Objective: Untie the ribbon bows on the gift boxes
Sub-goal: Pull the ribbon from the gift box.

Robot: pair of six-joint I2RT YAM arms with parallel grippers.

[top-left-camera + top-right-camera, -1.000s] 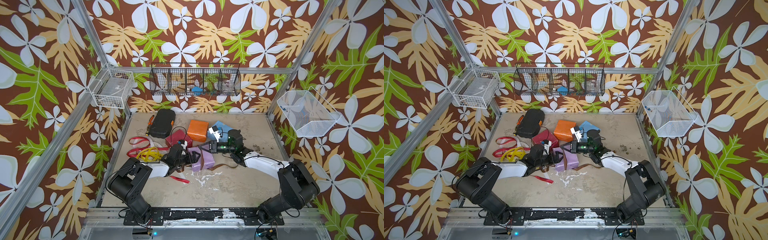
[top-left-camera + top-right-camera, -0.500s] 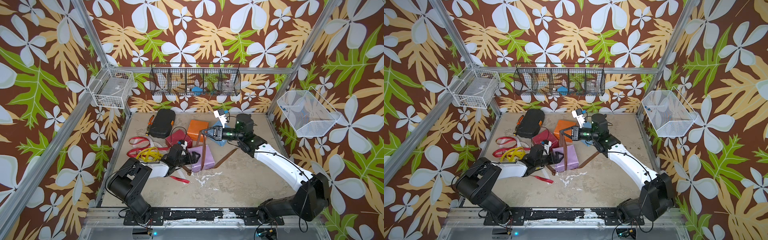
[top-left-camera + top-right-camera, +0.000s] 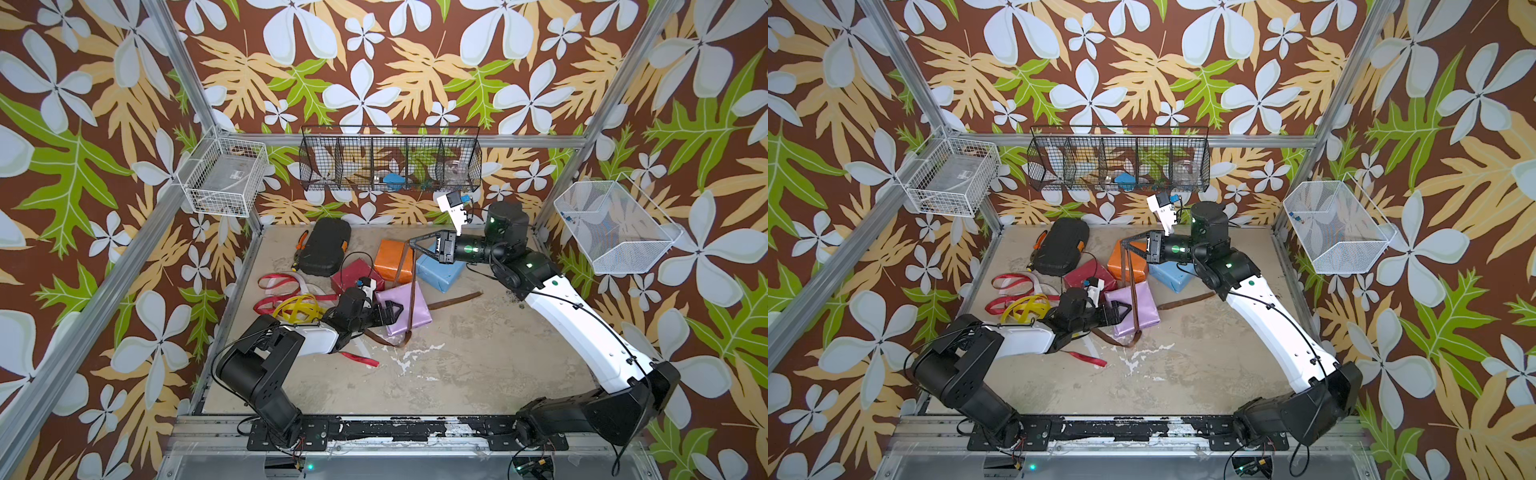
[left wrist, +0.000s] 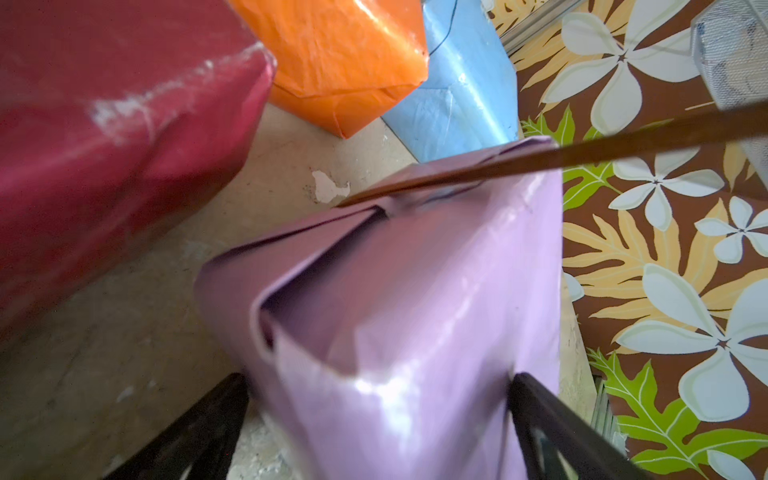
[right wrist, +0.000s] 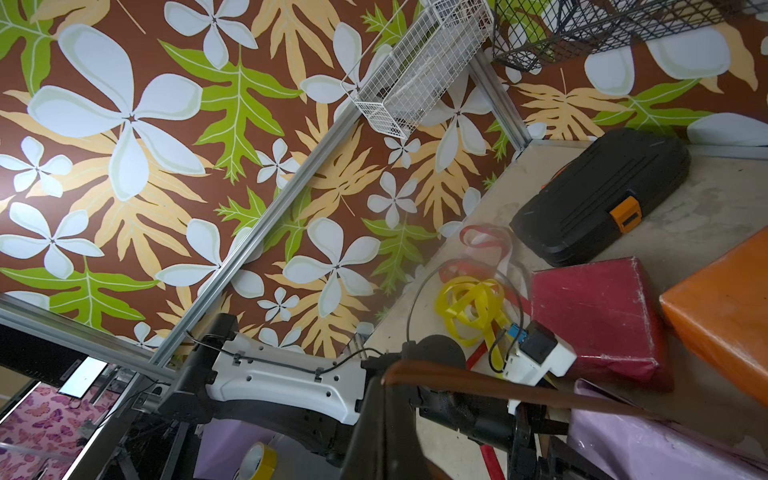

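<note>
Item: brown ribbon [image 3: 412, 299], wrapped on the lilac box [image 3: 402, 306].
Change: over the last second the right gripper [image 3: 412, 242] rose from beside the lilac box to above and behind it, over the orange box [image 3: 392, 260]. The ribbon now runs taut from the lilac box up to its closed jaws. Judged: the bow is pulled out, the strip not yet free.
Left gripper [image 3: 398, 308]: jaws wide, straddling the lilac box's near end, bracing it.
Count, boxes: four. Lilac, dark red [image 3: 353, 274], orange, light blue [image 3: 439, 270], the last three bare and just behind the lilac one.
Count, ribbons: four. Brown held; red [image 3: 274, 286], white [image 3: 305, 287] and yellow [image 3: 297, 307] lie loose left of the lilac box.
Count, tool case [image 3: 325, 246]: one, behind the dark red box.
</note>
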